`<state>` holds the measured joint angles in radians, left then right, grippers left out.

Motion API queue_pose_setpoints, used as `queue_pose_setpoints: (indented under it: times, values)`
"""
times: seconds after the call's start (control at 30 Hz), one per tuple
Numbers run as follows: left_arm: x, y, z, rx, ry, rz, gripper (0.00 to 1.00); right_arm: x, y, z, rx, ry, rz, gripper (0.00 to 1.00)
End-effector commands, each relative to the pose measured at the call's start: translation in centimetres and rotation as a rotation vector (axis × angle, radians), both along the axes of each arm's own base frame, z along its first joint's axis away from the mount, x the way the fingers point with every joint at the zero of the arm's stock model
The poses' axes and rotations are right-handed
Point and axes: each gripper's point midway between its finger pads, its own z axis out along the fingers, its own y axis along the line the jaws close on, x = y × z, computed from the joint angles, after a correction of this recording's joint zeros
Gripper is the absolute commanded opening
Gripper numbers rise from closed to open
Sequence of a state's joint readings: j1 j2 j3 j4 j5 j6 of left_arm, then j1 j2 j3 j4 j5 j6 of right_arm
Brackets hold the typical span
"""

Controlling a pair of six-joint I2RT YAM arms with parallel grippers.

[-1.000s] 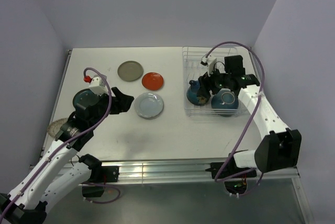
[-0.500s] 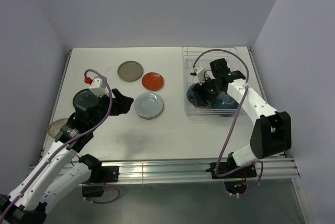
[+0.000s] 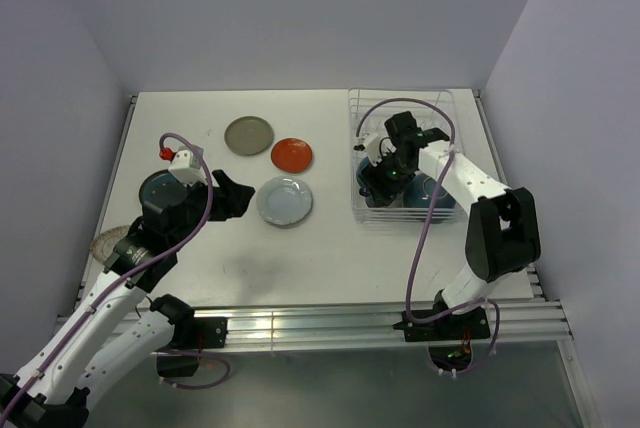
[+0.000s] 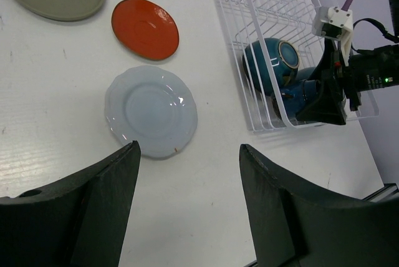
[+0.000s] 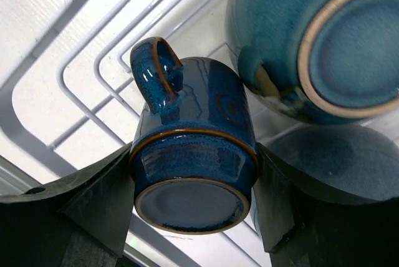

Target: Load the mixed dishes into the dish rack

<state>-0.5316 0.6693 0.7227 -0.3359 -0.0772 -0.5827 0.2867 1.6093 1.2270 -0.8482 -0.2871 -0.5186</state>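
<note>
The white wire dish rack [image 3: 400, 108] stands at the back right and also shows in the left wrist view [image 4: 262, 5]. My right gripper [image 3: 385, 174] is inside it, shut on a small dark blue mug [image 5: 193, 155] held bottom toward the camera just above the rack wires. A teal-blue bowl [image 5: 312, 36] lies on its side beside the mug [image 4: 268, 61]. The grey-olive plate [image 3: 248, 134], orange-red plate [image 3: 291, 155] and pale blue-white plate [image 3: 284, 200] lie flat on the table. My left gripper [image 3: 238, 196] is open and empty, just left of the pale plate [image 4: 151, 110].
Another blue dish [image 3: 428, 191] sits in the rack's front right. A dark teal round dish [image 3: 155, 188] is partly hidden under my left arm. A speckled round thing [image 3: 105, 243] lies at the table's left edge. Walls close in on both sides.
My right gripper has turned and moved down inside the rack, lowering the mug toward the rack wires. The left arm and the plates have not moved.
</note>
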Motion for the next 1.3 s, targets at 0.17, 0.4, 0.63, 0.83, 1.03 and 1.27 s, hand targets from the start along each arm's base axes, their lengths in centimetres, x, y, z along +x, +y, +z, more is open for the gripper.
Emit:
queue_pose_setpoints:
  times: [0.17,0.4,0.63,0.83,1.03,1.27]
  values:
    - [0.1,0.1,0.9,0.0,-0.048,-0.003,0.71,1.3,1.3,0.8,-0.032,-0.017,0.036,0.28]
    - [0.1,0.1,0.8,0.0,-0.046,-0.006,0.71,1.0,1.5,0.6,-0.058,-0.02,0.045,0.63]
    - [0.1,0.0,0.9,-0.002,-0.048,-0.007,0.71,0.9,1.7,1.1,-0.048,-0.025,0.048,0.87]
    - [0.1,0.1,0.9,-0.002,-0.047,-0.006,0.71,0.6,1.9,1.2,-0.036,-0.018,0.054,0.94]
    - [0.2,0.1,0.7,0.001,-0.043,-0.001,0.71,0.3,2.3,2.9,-0.001,-0.043,0.061,0.95]
    - [0.3,-0.4,0.0,0.004,-0.015,-0.02,0.72,-0.2,2.8,7.8,0.079,-0.146,0.067,0.98]
